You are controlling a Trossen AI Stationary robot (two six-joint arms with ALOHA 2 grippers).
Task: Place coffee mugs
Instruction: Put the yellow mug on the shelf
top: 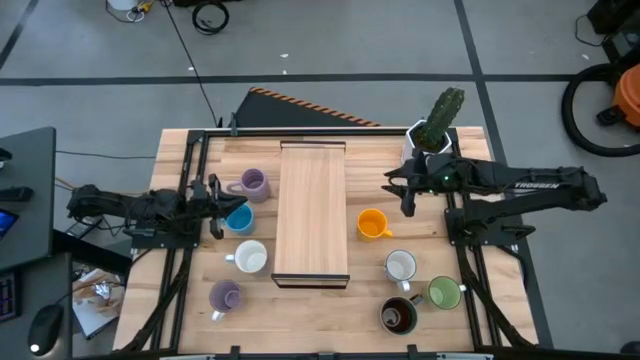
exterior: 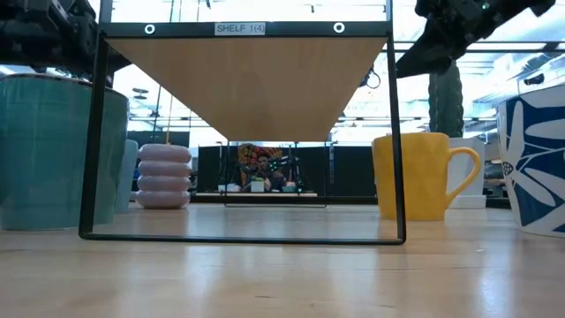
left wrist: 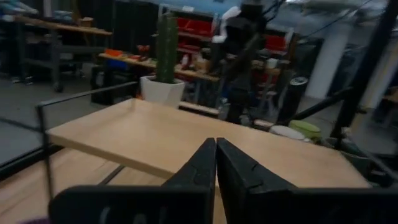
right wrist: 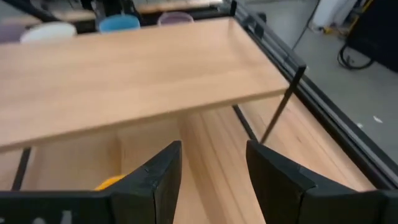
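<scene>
1. My right gripper (top: 402, 192) hangs right of centre in the high view, just above the orange mug (top: 371, 223) and clear of it. Its fingers stand parted with nothing between them, which suits a descent onto a rim.
2. In my right wrist view a sliver of orange shows at the lower left, beside one dark finger (right wrist: 163, 171). I judge the orange mug is my next pick, because it is the nearest one.
3. My left gripper (top: 213, 196) waits at the left of the high view, fingers pressed shut and empty, between the upper lilac mug (top: 253, 184) and the blue mug (top: 238, 220).
4. The wooden shelf (top: 312, 212) runs down the middle of the frame with its top bare. Presumably it is kept central so either arm can reach it.
5. No mug is on it yet. At lower left sit a white mug (top: 249, 257) and a second lilac mug (top: 224, 295).
6. At lower right cluster another white mug (top: 400, 266), the green mug (top: 443, 292) and the dark brown mug (top: 398, 315).
7. The cactus pot (top: 428, 138) stands at upper right, close behind my right wrist, so I should lift without swinging back into it.
</scene>
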